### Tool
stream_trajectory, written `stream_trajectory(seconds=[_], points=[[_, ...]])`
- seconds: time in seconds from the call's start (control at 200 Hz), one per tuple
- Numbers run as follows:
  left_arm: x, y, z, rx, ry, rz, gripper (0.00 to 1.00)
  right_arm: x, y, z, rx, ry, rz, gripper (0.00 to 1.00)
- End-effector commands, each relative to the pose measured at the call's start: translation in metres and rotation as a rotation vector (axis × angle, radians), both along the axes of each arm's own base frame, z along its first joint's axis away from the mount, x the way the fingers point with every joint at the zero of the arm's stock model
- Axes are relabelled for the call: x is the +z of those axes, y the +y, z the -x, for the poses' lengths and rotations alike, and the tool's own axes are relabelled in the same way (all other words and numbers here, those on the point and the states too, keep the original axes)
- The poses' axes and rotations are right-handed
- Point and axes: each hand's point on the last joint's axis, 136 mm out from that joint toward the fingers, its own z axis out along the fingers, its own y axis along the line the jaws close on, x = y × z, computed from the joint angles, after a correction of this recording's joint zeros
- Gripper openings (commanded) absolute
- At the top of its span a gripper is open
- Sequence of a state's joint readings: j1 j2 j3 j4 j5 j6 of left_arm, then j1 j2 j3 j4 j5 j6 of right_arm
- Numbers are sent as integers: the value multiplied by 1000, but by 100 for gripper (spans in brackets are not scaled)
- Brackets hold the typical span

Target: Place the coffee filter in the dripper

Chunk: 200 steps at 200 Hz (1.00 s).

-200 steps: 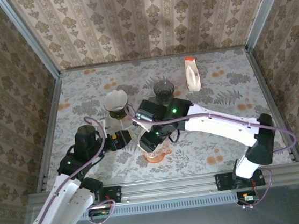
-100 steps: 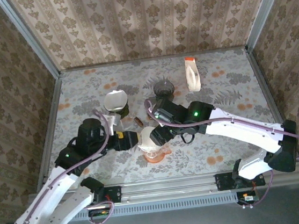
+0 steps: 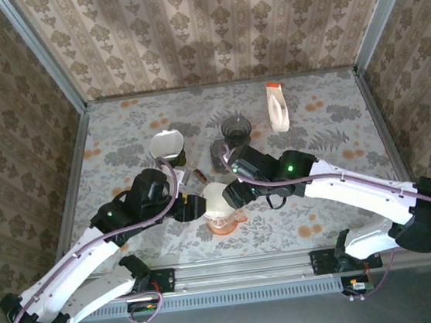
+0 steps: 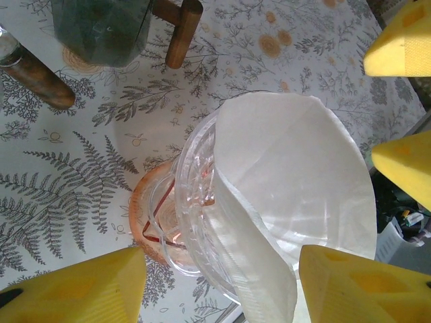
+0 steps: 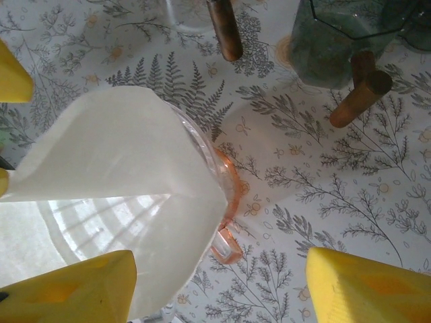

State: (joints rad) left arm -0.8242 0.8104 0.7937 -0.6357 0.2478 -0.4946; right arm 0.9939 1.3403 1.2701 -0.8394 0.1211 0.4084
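Note:
The coffee filter, a white paper cone, sits tilted in the clear dripper with the pink base, near the table's front middle. In the left wrist view the filter fills the dripper and sticks out over its rim. My left gripper is open, its yellow fingers either side of the dripper's near rim and the filter's edge. In the right wrist view the filter leans left out of the dripper. My right gripper is open, with one finger by the filter's lower edge.
A second glass dripper with a white filter stands at the back left. Two dark glass drippers with wooden handles stand behind the pink one. A white and orange pack lies at the back right.
My left arm has swung right until its gripper reaches the dripper, and its jaws have narrowed. My right gripper has drawn back to the right, uncovering the white filter in the dripper.

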Motion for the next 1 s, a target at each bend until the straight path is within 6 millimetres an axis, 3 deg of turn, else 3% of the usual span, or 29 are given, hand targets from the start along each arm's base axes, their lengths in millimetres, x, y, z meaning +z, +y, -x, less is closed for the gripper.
stream_trajectory(seconds=[0.0,0.415,0.56,0.68,0.85,0.995], points=[[8,-3,-3,-6,-32,18,63,-1,-5,-2,-41,-4,-20,68],[25,-7,-2,-6,-55,129,81,-5,-4,-2,-48,7,-31,67],[12,-8,-1,-14,-24,106,64,-6,-5,-2,-55,8,-27,67],[2,-6,-3,-6,-9,93,61,-9,-7,-2,-61,14,-24,67],[-8,-1,-2,7,13,73,45,-14,-10,0,-74,27,-16,63],[-12,1,-1,15,25,72,40,-21,-13,2,-85,36,-7,57]])
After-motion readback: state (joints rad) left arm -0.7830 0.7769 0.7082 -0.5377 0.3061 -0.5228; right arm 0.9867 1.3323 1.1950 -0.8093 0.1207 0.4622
